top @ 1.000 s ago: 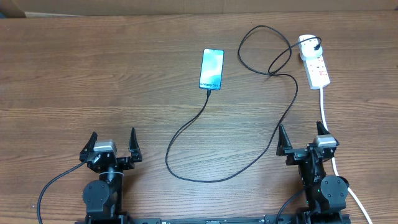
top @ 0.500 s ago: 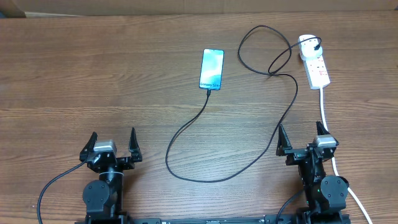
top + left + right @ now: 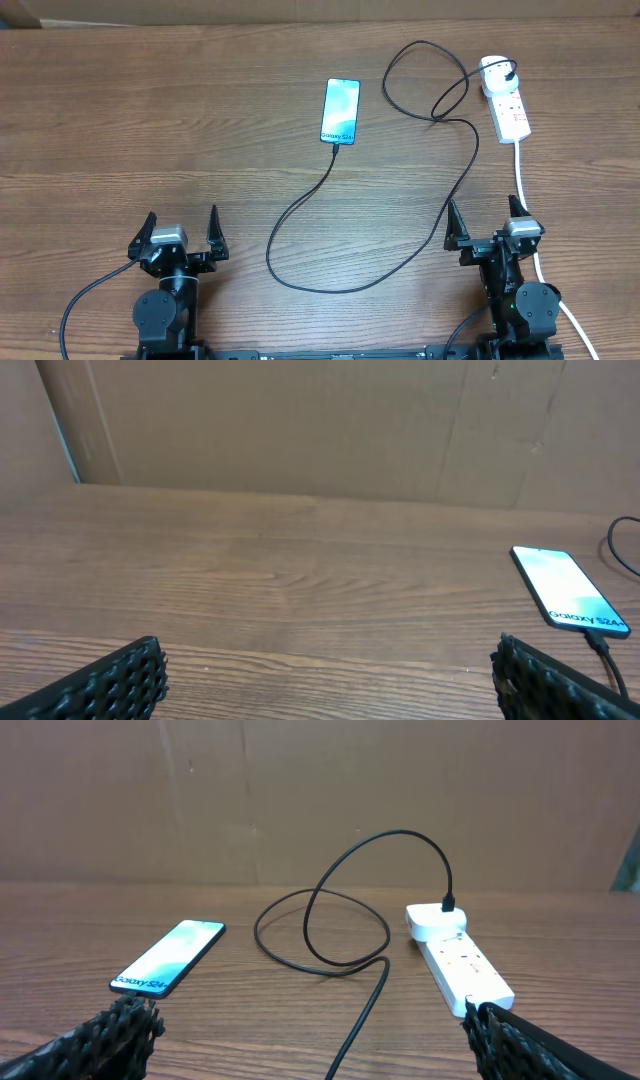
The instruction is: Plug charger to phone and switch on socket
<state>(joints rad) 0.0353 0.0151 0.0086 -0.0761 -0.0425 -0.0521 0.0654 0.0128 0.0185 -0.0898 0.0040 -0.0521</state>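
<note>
Currently shows both arms folded low at the near edge of the table (image 3: 150, 120), well apart from each other. Finds the left gripper (image 3: 182, 215) at the near left, fingers aimed toward the far side, spread wide over bare wood and gripping nothing. Finds the right gripper (image 3: 483, 208) at the near right in the same pose, likewise gaping with nothing in its grasp, just beside the thick white cord (image 3: 520, 170) running past its outer side.

Places the phone (image 3: 340, 111) flat, screen up and lit, past mid-table and between the two arms, well apart from both. Traces the charger (image 3: 420, 42) as a thin black cable from the phone's near short edge, where its tip meets the frame. Follows it down in a wide loop toward the near side, up past the right gripper's inner finger, then through a curl to a white adapter (image 3: 493, 70) seated on the far end of the socket (image 3: 512, 115). Puts the socket at the far right, lying lengthwise. Cannot tell the switch position.

Shows a brown wood-grain tabletop and a plain cardboard wall (image 3: 300, 420) behind it.
</note>
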